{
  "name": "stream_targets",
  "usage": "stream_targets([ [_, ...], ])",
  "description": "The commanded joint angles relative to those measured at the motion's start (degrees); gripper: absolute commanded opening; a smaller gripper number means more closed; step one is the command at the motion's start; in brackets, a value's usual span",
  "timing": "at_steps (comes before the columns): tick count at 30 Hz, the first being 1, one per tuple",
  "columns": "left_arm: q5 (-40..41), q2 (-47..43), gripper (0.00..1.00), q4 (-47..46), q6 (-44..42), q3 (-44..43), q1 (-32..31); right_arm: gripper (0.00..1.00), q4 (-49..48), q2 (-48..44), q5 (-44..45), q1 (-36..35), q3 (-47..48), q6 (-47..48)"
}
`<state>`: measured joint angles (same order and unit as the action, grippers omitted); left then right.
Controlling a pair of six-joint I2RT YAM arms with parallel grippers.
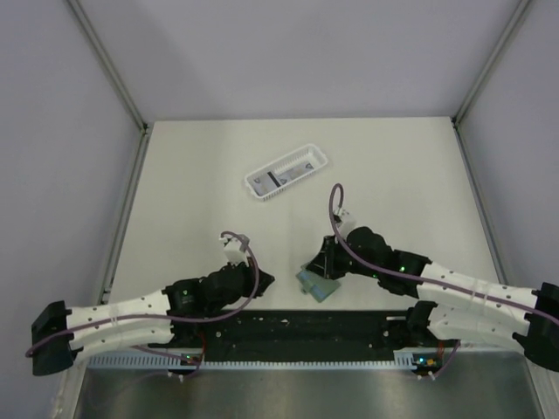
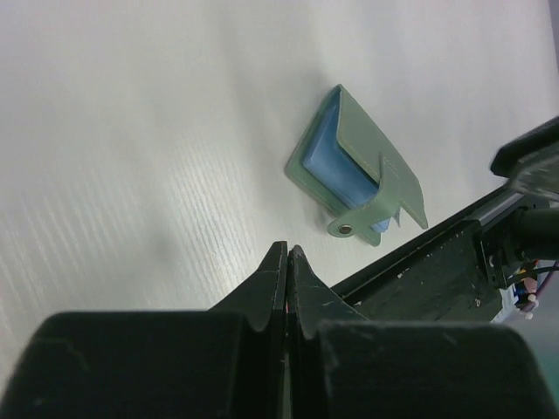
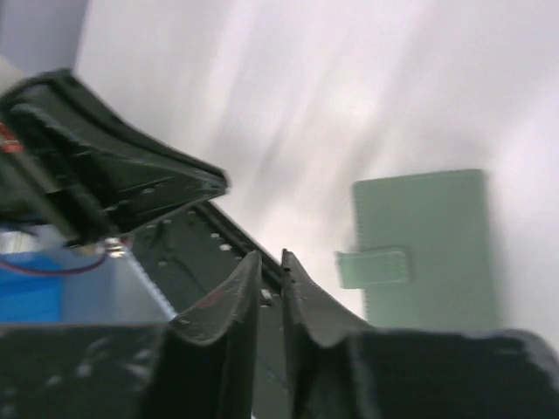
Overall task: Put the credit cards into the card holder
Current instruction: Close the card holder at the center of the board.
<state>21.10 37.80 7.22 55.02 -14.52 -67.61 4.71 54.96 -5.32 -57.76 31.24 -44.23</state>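
The sage-green card holder (image 1: pixel 318 285) lies on the table near the front rail, between the two grippers. In the left wrist view the card holder (image 2: pixel 360 153) gapes slightly, showing a blue inside and a strap with a snap. In the right wrist view the card holder (image 3: pixel 428 244) shows its green outer face and strap. Light-grey credit cards (image 1: pixel 282 177) with a black stripe lie in the white basket. My left gripper (image 1: pixel 265 281) is shut and empty just left of the holder; its tips (image 2: pixel 286 250) point at it. My right gripper (image 1: pixel 316 264) hovers at the holder's far edge, its jaws (image 3: pixel 269 256) almost together and empty.
The white slotted basket (image 1: pixel 258 192) stands at mid-table, beyond both arms. A black perforated rail (image 1: pixel 297 327) runs along the near edge, right beside the holder. Side walls bound the table left and right.
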Motion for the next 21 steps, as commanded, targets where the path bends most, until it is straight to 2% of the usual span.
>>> stream_targets([
  [1,0.4,1.2,0.00,-4.5,-2.4,-3.4,0.1,0.10,9.4,0.7,12.5,-0.3,-0.3,0.8],
  [3,0.3,2.2,0.00,-5.5,-3.2,-4.5,0.1,0.04,8.2,2.7,11.4,-0.3,-1.9,0.2],
  [7,-0.5,6.6,0.00,-6.7,-5.4,-7.2,0.1,0.00,0.8,5.9,7.6,-0.3,-7.1,-1.8],
  [16,-5.4,21.1,0.00,-20.7,-6.5,-9.8,0.1,0.00,-4.2,10.9,6.3,-0.3,-11.7,-4.6],
  [21,-10.1,31.3,0.00,-23.5,-6.0,-13.6,0.1,0.00,-4.3,10.4,5.9,-0.3,-12.5,-5.2],
])
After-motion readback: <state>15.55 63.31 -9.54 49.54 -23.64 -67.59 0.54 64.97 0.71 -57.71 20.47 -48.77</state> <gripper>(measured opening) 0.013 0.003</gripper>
